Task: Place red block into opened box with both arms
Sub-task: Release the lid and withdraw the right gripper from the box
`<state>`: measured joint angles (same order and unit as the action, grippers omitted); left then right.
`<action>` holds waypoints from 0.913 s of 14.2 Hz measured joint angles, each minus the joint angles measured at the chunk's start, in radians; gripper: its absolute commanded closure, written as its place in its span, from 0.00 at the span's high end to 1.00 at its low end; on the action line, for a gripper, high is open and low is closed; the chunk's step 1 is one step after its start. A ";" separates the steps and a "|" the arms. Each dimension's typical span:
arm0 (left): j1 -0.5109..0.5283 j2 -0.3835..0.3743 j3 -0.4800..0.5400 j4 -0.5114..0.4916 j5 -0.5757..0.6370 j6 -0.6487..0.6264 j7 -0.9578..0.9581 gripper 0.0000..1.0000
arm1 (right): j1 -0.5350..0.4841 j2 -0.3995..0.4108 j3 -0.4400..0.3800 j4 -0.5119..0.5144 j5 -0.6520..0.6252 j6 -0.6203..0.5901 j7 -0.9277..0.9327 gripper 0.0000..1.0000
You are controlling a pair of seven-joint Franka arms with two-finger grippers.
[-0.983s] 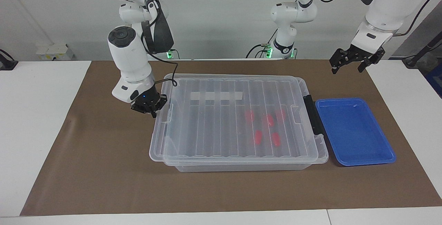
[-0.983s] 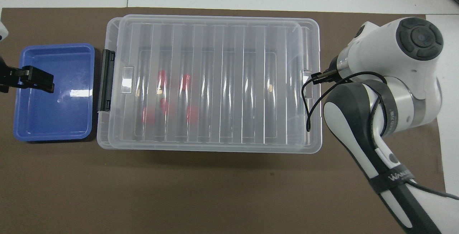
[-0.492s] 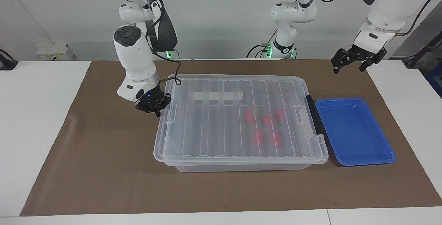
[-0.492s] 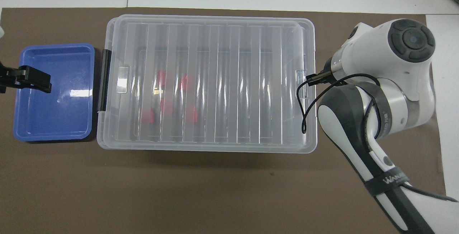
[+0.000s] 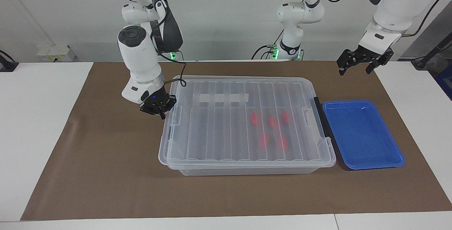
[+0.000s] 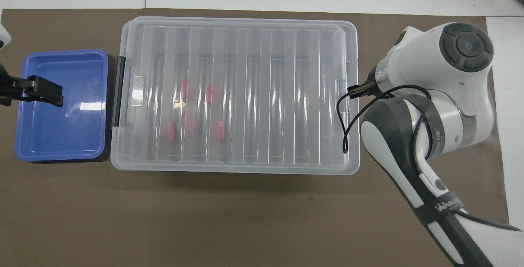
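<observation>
Since the earlier frames, the ribbed lid (image 5: 247, 120) has slid toward the left arm's end of the table and now sits square over the box (image 5: 247, 168), and the right gripper (image 5: 158, 108) has shifted the same way with it.

Readable marking: the strap on the right arm (image 6: 438, 207) carries white lettering that appears to begin "WANN"; the remainder cannot be read. A white label strip (image 5: 223, 98) shows through the lid; no text can be made out on it.

Containers:
- The box is clear plastic, with a black latch (image 5: 319, 117) at the end toward the left arm. Five red blocks (image 5: 263, 140) lie inside, grouped toward that end and visible through the lid.
- The blue tray (image 5: 363, 163) rests just beside the latch end of the box. Nothing is visible in it.

Grippers:
- The right gripper is low at the box end toward the right arm, jaws fully closed, against the lid's edge.
- The left gripper (image 5: 363, 60) hangs raised over the blue tray, jaws wide, holding nothing. This arm waits.
</observation>
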<state>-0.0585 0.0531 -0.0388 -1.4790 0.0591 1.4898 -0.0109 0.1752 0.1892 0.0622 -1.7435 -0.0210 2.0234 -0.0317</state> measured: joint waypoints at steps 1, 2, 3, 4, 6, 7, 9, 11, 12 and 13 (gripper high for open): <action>-0.013 0.000 -0.002 0.000 0.000 0.000 0.000 1.00 | 0.000 0.000 0.000 0.000 0.000 0.000 0.000 0.00; -0.023 0.000 -0.003 0.000 0.000 0.000 0.000 1.00 | 0.000 0.000 0.000 0.000 0.000 0.000 0.000 0.00; -0.028 0.000 -0.003 0.000 0.000 0.000 0.000 1.00 | 0.001 0.000 0.000 0.000 0.000 0.000 0.000 0.00; -0.029 0.000 -0.004 0.000 0.000 0.000 0.000 1.00 | 0.001 -0.001 0.000 0.001 0.000 0.000 0.000 0.00; -0.029 0.000 -0.002 0.000 0.000 0.000 0.000 1.00 | 0.000 -0.011 -0.001 0.004 0.001 -0.003 0.000 0.00; -0.029 0.000 -0.001 0.000 0.000 0.000 0.000 1.00 | -0.002 -0.023 -0.003 0.006 0.001 -0.020 0.002 0.00; -0.028 0.000 0.002 0.000 0.000 0.000 0.000 1.00 | -0.008 -0.060 -0.006 0.008 0.003 -0.071 0.035 0.00; -0.026 0.000 0.008 0.000 0.000 0.000 0.000 1.00 | -0.025 -0.093 -0.008 0.008 0.003 -0.102 0.102 0.00; -0.025 0.000 0.012 0.000 0.000 0.000 0.000 1.00 | -0.036 -0.106 -0.009 0.008 0.003 -0.105 0.132 0.16; -0.025 0.000 0.015 0.000 0.000 0.000 0.000 1.00 | -0.051 -0.117 -0.010 0.009 0.003 -0.107 0.155 0.70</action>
<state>-0.0830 0.0529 -0.0239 -1.4792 0.0591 1.4898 -0.0110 0.1245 0.0720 0.0522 -1.7349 -0.0179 1.9167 0.1236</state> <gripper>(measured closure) 0.000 0.987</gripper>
